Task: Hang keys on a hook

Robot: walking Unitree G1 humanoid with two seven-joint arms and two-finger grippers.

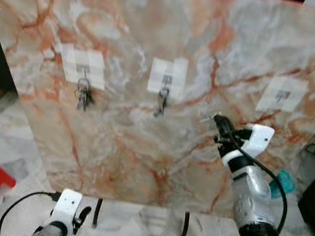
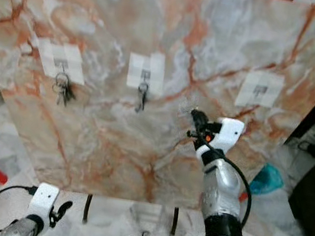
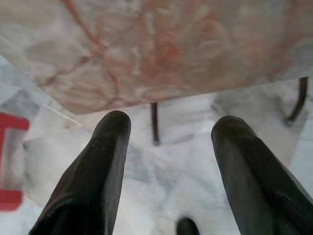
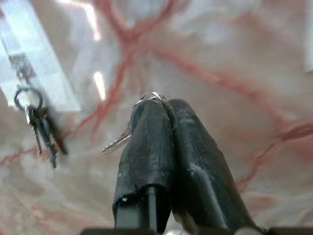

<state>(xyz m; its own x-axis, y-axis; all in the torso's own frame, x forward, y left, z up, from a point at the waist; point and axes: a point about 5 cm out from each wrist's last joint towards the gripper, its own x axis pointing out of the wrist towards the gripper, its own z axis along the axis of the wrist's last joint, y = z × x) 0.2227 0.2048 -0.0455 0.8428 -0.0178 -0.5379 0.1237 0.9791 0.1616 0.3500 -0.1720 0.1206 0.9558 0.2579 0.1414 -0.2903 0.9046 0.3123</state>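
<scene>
The right tool [image 1: 217, 119] is pinching a small bunch of keys [image 4: 128, 131] tight, up in front of the marble board [image 1: 159, 28], between the middle hook [image 1: 166, 81] and the empty right hook [image 1: 281, 96]. The keys could be slipping out, because the tool is holding just the ring edge. The ring might also be missing the tiny hook and falling to the floor [image 1: 145, 230]. The other two hooks are already holding keys. No boxes or bowls are here. The left tool [image 3: 166, 161] is hanging low, its fingers spread wide.
</scene>
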